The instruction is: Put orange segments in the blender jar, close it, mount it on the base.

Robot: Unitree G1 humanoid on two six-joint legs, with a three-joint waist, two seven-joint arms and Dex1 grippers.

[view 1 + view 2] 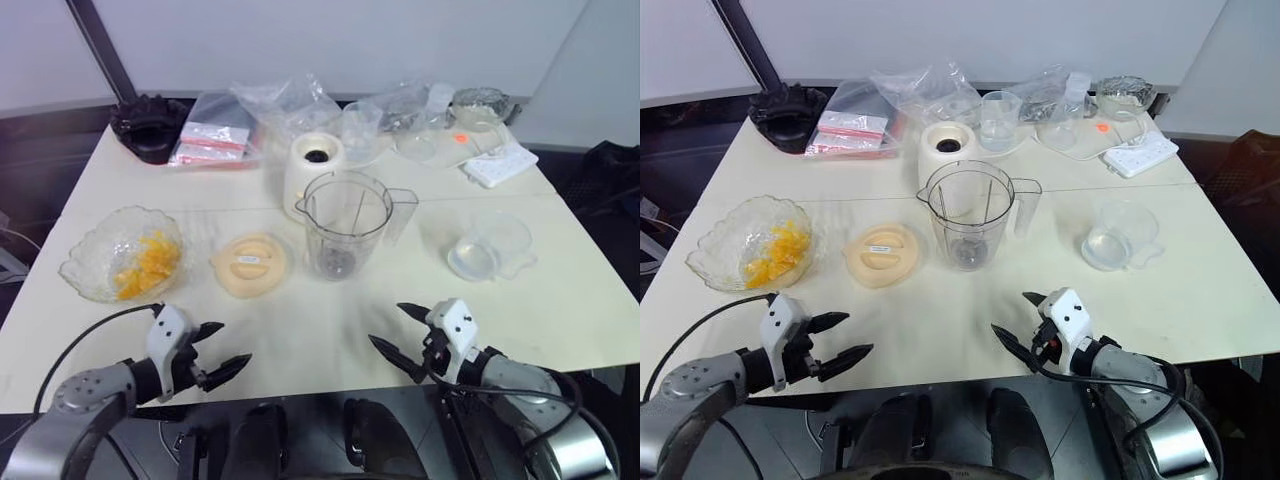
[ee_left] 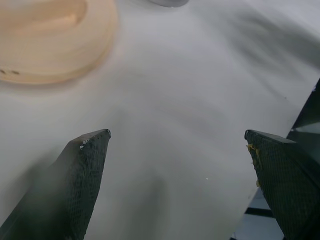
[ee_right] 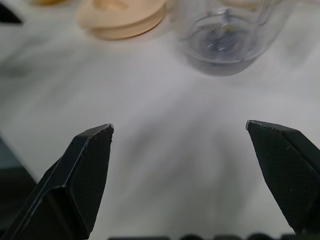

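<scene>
1. Left gripper (image 1: 222, 348) — you have it at the table's near edge with fingers spread and nothing between them, pointing forward and toward the middle. The pale-orange lid (image 1: 249, 264) lies just beyond it.
2. Right gripper (image 1: 397, 331) — also at the near edge of the table (image 1: 300, 330), fingers wide apart and empty, angled inward toward the left gripper. The two are well apart.
3. Blender jar (image 1: 346, 224) — upright near the table's centre, beyond and between your two grippers, touched by neither. Open at the top; the dark blade shows through the clear wall.
4. Orange segments (image 1: 146, 265) — heaped in the scalloped glass bowl (image 1: 90, 270) at the left, beyond the left gripper. You cannot count them.
5. Measuring cup (image 1: 490, 246) — clear, right of the jar, hard to make out against the tabletop.
6. Base (image 1: 312, 168) — cream-white, just behind the jar, its lower front hidden by the jar's rim.
7. Far edge — plastic bags (image 1: 280, 105) and glassware, crowded and indistinct.
</scene>
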